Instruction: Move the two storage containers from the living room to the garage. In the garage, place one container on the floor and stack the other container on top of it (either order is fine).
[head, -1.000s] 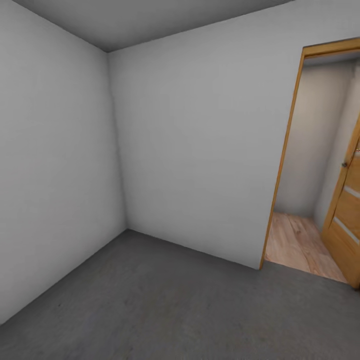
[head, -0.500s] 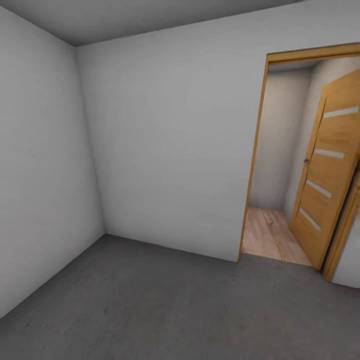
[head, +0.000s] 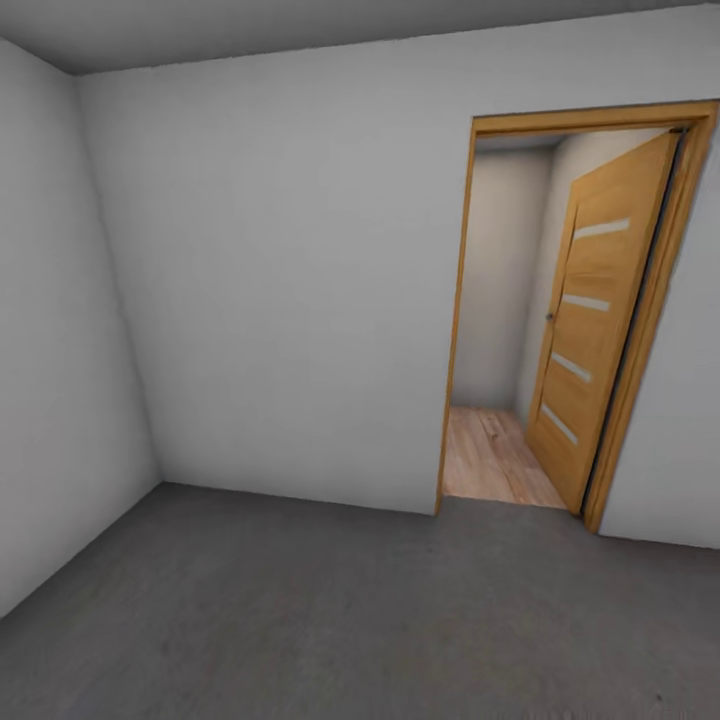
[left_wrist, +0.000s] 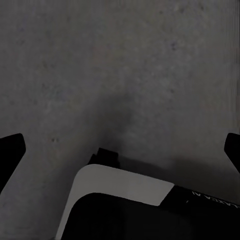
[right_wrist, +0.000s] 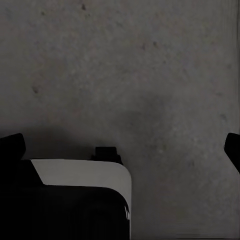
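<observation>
In the head view, the garage is recorded with its dark grey floor (head: 330, 610), pale walls and the orange-wood door (head: 590, 330) swung open onto a wood-plank passage; no storage container is seen, so neither is judged to be delivered yet. In the left wrist view, the left gripper (left_wrist: 120, 150) is noted spread wide and empty above the concrete. In the right wrist view, the right gripper (right_wrist: 122, 147) is likewise found parted, nothing held.
</observation>
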